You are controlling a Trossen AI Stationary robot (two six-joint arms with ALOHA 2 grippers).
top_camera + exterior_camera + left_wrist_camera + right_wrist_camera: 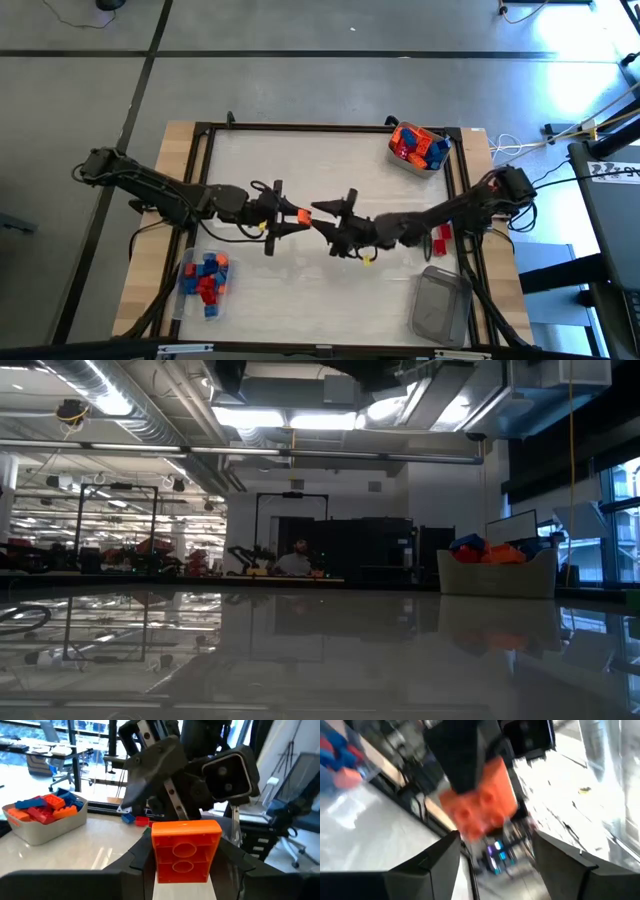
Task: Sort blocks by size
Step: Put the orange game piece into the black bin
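An orange block (pixel 301 214) hangs high above the table's middle, where the two arms meet. My left gripper (pixel 293 218) comes level from the left and is shut on it (pixel 185 851). My right gripper (pixel 322 212) faces it from the right and is open. In the right wrist view its fingers (pixel 495 840) stand on either side of the block (pixel 482 802) without touching it. More blocks fill a grey-beige tub (pixel 418 147) at the far right and another tub (pixel 205 280) at the near left. My left gripper pinches the orange block by two opposite side faces (pixel 156 857) between its two fingers (pixel 235 865). The fingers come level from the table's left. The block is lifted clear of the table, with a face bearing two round marks turned toward the wrist.
An empty clear tub (pixel 442 305) stands at the near right. A few red blocks (pixel 441 236) lie by the right frame rail. The low view shows only the far tub (pixel 497 568) on the glossy tabletop and a person in the room behind.
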